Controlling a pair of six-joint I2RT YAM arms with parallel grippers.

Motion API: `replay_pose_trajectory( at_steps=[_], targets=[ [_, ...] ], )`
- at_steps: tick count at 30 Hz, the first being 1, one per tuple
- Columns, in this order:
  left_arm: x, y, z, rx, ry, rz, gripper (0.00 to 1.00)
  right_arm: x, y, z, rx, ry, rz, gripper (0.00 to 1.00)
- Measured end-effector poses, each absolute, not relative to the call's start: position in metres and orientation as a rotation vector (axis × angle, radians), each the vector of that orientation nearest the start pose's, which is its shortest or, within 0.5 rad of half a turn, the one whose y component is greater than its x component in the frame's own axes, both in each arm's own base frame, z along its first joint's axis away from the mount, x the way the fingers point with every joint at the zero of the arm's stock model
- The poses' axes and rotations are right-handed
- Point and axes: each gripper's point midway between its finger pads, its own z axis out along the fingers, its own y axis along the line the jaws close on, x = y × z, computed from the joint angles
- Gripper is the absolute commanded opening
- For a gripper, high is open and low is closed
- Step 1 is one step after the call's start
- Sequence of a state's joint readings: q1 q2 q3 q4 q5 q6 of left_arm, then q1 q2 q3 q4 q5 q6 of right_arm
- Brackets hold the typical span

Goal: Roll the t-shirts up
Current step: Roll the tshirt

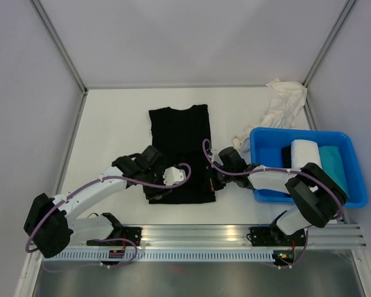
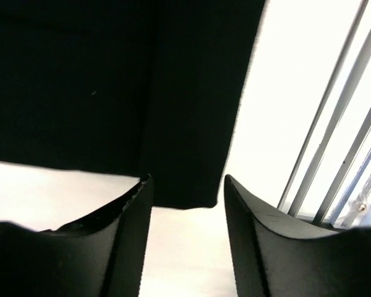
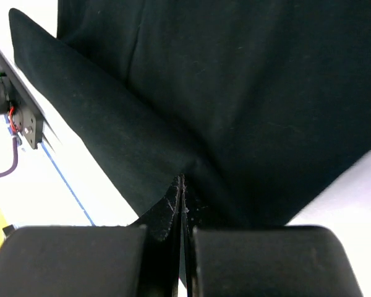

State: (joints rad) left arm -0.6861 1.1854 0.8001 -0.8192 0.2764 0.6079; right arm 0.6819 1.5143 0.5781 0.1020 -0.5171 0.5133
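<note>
A black t-shirt (image 1: 179, 142), folded into a long strip, lies flat in the middle of the table. My left gripper (image 1: 153, 187) stands open at the strip's near left corner. In the left wrist view the black t-shirt (image 2: 111, 80) ends between the fingertips of the left gripper (image 2: 185, 179). My right gripper (image 1: 211, 179) is at the near right corner. In the right wrist view the right gripper (image 3: 182, 179) is shut on the black t-shirt (image 3: 266, 93), with a flap of the cloth lifted.
A blue tub (image 1: 352, 185) stands at the right, holding a rolled white t-shirt (image 1: 306, 151) and a teal t-shirt (image 1: 334, 162). A crumpled cream-white t-shirt (image 1: 281, 105) lies behind the tub. An aluminium rail (image 1: 198, 235) runs along the near edge.
</note>
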Motion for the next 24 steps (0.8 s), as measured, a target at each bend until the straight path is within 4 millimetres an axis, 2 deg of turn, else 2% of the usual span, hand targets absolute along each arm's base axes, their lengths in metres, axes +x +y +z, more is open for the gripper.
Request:
replay_pose_trajectory(
  at_steps=[2,6,13,17,20,21,23,24],
  targets=[
    [0.149,-0.171,0.073,1.821,2.099,-0.367,0.61,0.182,0.28,0.03,-0.472,2.554,1.124,0.0],
    [0.135,-0.163,0.054,1.946,2.089,-0.271,0.65,0.184,0.281,0.029,-0.46,2.553,1.127,0.0],
    [0.14,-0.149,0.035,1.984,2.093,-0.13,0.66,0.184,0.282,0.028,-0.455,2.553,1.129,0.0],
    [0.143,-0.138,0.018,1.978,2.095,-0.05,0.63,0.184,0.282,0.028,-0.46,2.551,1.128,0.0],
    [0.146,-0.134,0.014,1.973,2.089,-0.012,0.48,0.185,0.282,0.028,-0.467,2.548,1.126,0.0],
    [0.148,-0.135,0.014,1.967,2.083,-0.004,0.35,0.185,0.282,0.028,-0.47,2.546,1.126,0.0],
    [0.152,-0.136,0.013,1.953,2.073,0.016,0.25,0.185,0.281,0.03,-0.483,2.537,1.124,0.03],
    [0.153,-0.136,0.013,1.95,2.069,0.017,0.17,0.184,0.281,0.032,-0.492,2.53,1.125,0.06]
  ],
)
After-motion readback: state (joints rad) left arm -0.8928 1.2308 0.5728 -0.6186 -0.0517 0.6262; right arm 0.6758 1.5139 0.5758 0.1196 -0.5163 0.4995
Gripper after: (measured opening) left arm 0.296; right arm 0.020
